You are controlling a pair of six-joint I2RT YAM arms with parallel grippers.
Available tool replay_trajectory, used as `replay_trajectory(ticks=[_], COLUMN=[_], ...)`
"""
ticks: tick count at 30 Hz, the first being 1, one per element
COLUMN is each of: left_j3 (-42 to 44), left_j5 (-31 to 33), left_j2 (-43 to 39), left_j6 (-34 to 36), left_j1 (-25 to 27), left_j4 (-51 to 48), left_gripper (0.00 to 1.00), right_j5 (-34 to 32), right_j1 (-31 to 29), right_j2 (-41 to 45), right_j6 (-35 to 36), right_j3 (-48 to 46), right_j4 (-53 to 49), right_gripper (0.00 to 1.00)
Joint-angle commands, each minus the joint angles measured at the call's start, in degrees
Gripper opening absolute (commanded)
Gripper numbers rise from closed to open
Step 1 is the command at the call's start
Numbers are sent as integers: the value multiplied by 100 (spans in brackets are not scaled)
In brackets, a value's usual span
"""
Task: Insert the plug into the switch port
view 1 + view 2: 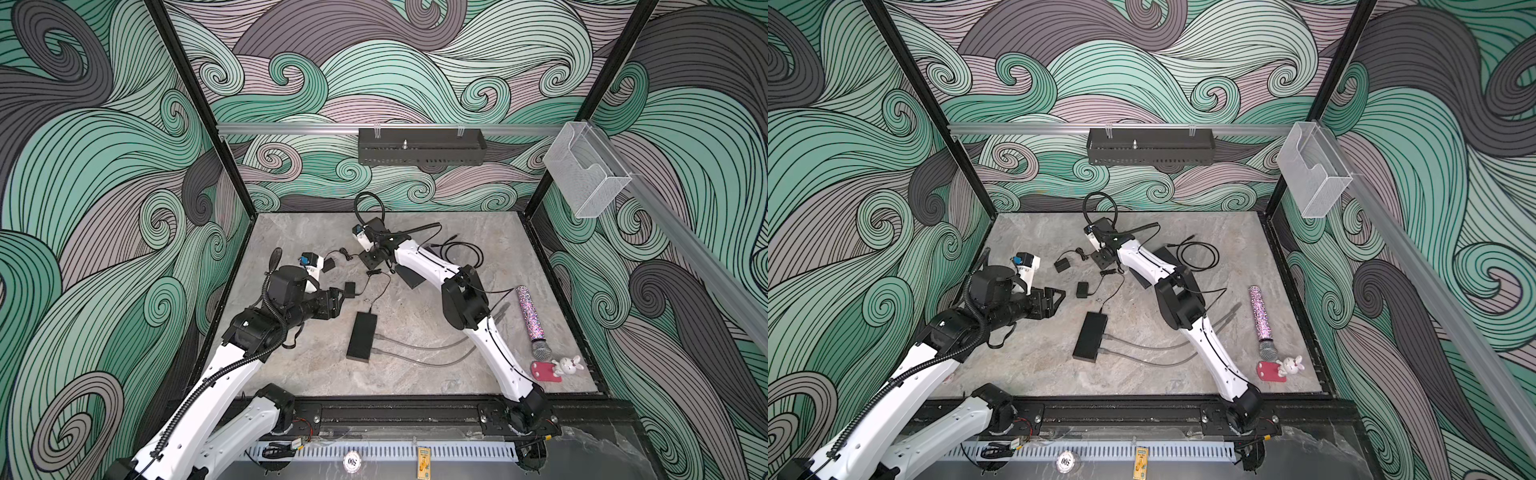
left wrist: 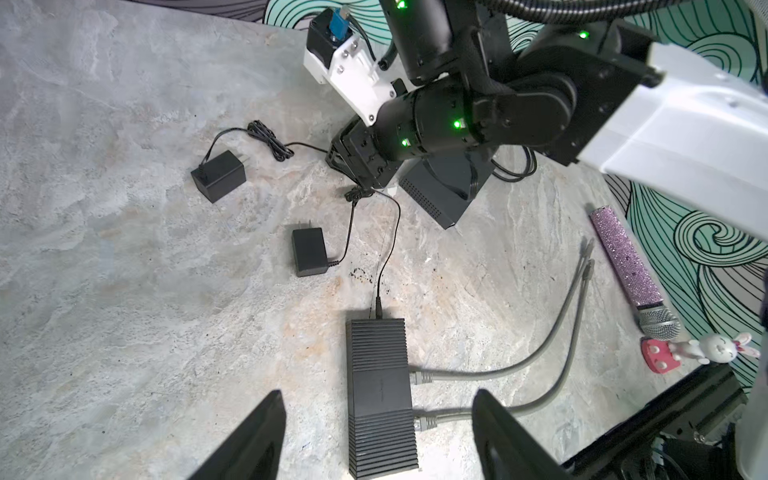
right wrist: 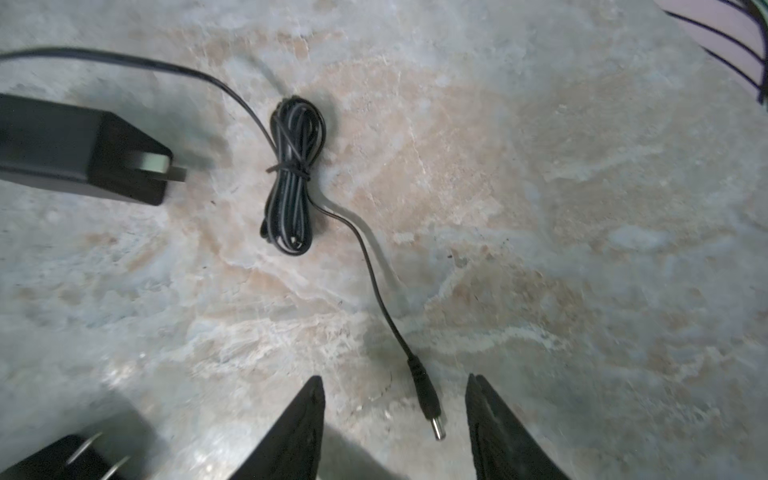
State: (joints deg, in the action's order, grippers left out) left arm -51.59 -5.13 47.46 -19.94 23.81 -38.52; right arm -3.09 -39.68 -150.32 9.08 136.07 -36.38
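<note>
Nearest the arm bases, the switch [image 2: 380, 395] is lying flat on the marble table [image 2: 124, 291], its near end running out of the left wrist view. The sockets along its side are showing only where two grey cables [image 2: 498, 370] are entering it, and any free switch port is too small to make out. A thin black lead [image 2: 378, 305] is sitting in its far end. The left gripper [image 2: 380, 392] is hovering near the switch with its fingers spread wide, holding nothing. Farther back, the right gripper [image 3: 395, 377] is hanging low over the table with its fingers well apart. The plug [image 3: 428, 399] is lying loose between them, seemingly touching neither. Its tied cable bundle [image 3: 293, 178] is resting beyond, beside an adapter [image 3: 79, 149] cropped by the frame edge. A wider dark box [image 2: 444, 187] is lying half hidden under the right arm.
</note>
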Motion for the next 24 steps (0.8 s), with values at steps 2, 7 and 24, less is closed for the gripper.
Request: replay_trajectory(ticks=[2,7,24], left_j3=[18,73,183], left_j5=[-330,-548,-745], left_j2=[12,35,-13], left_j6=[117,65,-35], left_j1=[-142,-220,-301], left_j4=[89,192,282], left_gripper=[72,71,70], right_j5=[5,61,1130], right_j1=[114,192,453], right_j2=[-197,-243,174], right_j6=[106,85,118], right_j3=[254,126,-493], right_j4=[-508,-494,-502], right_gripper=[55,55,4])
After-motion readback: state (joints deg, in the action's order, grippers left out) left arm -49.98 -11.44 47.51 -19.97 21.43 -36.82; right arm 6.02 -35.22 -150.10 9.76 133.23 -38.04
